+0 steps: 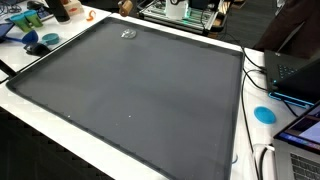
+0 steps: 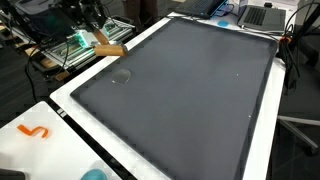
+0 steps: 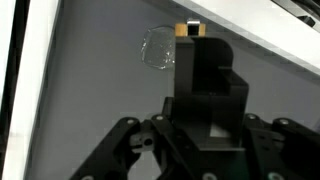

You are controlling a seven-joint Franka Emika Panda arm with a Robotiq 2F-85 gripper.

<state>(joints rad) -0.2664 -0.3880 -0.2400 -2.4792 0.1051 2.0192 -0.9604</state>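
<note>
In the wrist view my gripper (image 3: 196, 46) rises from the bottom edge as one dark column, its fingers (image 3: 190, 70) pressed together above the grey mat (image 3: 90, 110). A tiny yellow-and-white bit (image 3: 190, 29) shows right at the fingertips; I cannot tell whether it is held or lies beyond. Just left of the tips a small clear round object (image 3: 158, 48) lies on the mat. The same clear object (image 1: 128, 35) (image 2: 121, 76) sits near one corner of the mat in both exterior views. The second exterior view shows the arm and the gripper.
The mat (image 1: 140, 90) (image 2: 190, 90) covers most of a white table (image 2: 40, 125). A blue disc (image 1: 264, 114) and laptops (image 1: 295, 75) lie beyond one side. Blue items (image 1: 40, 42) clutter another corner. An orange object (image 2: 33, 131) is on a separate white table, and a cart (image 2: 75, 45) stands nearby.
</note>
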